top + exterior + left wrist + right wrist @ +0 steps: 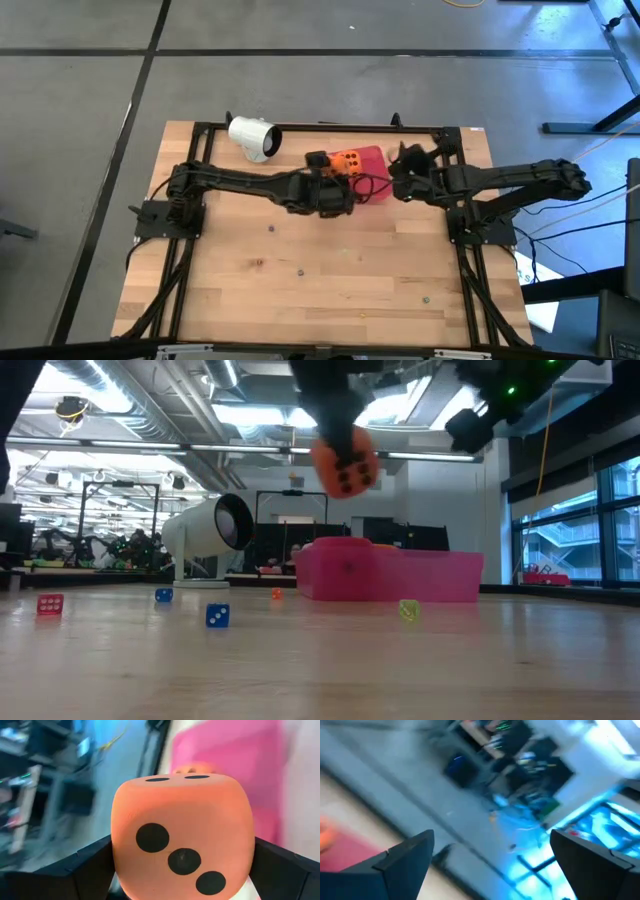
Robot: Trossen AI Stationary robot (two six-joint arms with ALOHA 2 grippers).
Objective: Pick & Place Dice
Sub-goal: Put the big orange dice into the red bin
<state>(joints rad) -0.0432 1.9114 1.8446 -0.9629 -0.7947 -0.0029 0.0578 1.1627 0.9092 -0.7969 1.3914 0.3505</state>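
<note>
Aloft, left gripper (182,870) clamps orange die (181,832).

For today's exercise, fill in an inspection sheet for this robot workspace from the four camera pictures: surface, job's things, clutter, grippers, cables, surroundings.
Surface: wooden table, bare at the near side.
Job's things: orange die raised above the red tray; other dice are red, blue, orange and yellow-green.
Clutter: white lamp standing on its base; small coloured dice scattered on the table.
Grippers: left gripper shut on the orange die over the tray; right gripper open, empty, raised beside the tray.
Cables: cables trail off the table's right side.
Surroundings: grey floor, lab room with windows behind; nobody seen.
</note>
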